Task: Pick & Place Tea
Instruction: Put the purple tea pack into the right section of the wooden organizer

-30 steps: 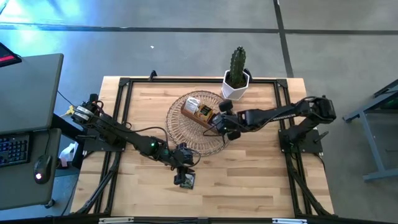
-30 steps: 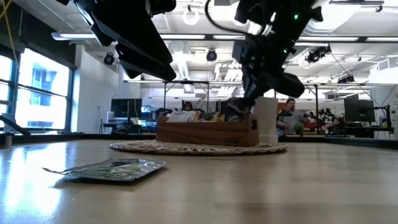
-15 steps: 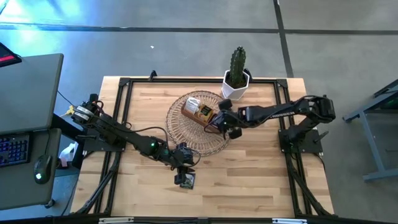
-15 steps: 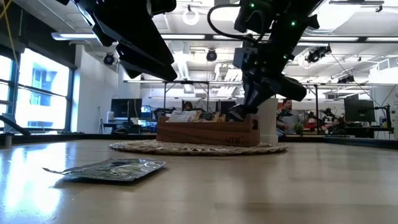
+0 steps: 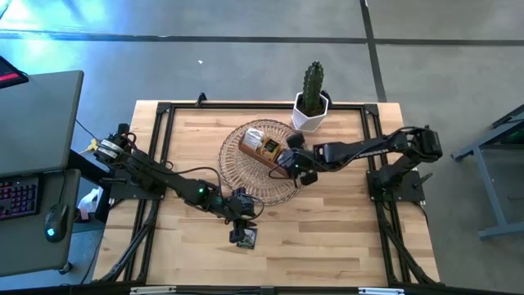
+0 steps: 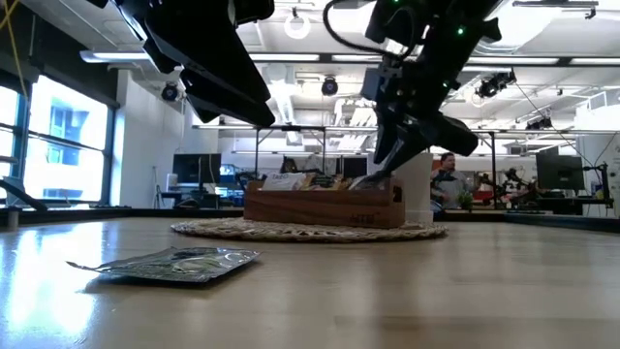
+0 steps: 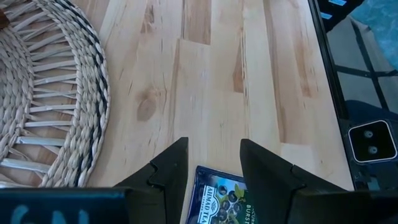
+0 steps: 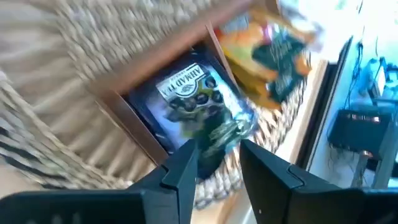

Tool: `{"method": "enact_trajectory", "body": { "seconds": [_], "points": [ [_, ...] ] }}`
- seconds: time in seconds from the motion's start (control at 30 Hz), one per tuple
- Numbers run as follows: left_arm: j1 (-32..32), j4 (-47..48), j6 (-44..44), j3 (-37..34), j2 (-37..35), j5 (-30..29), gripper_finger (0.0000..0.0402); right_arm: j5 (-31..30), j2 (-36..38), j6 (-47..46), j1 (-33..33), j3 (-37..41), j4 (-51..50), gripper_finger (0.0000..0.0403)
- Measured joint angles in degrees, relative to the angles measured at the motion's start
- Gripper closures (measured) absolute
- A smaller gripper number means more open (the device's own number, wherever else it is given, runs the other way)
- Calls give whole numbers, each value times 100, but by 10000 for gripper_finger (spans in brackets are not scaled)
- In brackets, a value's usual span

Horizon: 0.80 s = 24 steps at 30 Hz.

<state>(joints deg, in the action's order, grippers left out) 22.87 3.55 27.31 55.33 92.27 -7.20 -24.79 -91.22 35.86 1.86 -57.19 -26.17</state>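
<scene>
The right hand (image 5: pixel 295 173) hangs over the near end of the brown wooden compartment box (image 6: pixel 323 205), which sits on the round wicker mat (image 5: pixel 246 168); its fingers are parted and empty, directly above a dark blue foil tea packet (image 8: pixel 193 102) lying in a compartment, apparently just where it belongs. The left hand (image 7: pixel 213 171) hovers with fingers partly open well above another blue foil tea packet (image 7: pixel 222 199) flat on the pale wooden table (image 5: pixel 327 238), seemingly lined up for a pick.

Wooden box (image 5: pixel 264 147) on wicker basket (image 5: pixel 246 176), cactus (image 5: pixel 312 97) behind
</scene>
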Motion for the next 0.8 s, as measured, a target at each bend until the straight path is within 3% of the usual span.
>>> {"method": "enact_trajectory", "body": {
  "seconds": [0.2,0.37,0.53,0.67,0.8],
  "points": [
    [0,-2,-9,1,0,1,257,653,0,-44,-207,-7,493,295],
    [0,-2,-11,0,0,2,257,832,-15,-271,1,-7,696,317],
    [0,-5,-13,0,0,0,257,1279,-469,-216,173,-20,975,352],
    [0,-2,-15,2,0,3,257,887,-852,-1,187,-35,1036,393],
    [0,2,-26,0,2,13,257,751,-928,22,193,-33,797,395]
  ]
}}
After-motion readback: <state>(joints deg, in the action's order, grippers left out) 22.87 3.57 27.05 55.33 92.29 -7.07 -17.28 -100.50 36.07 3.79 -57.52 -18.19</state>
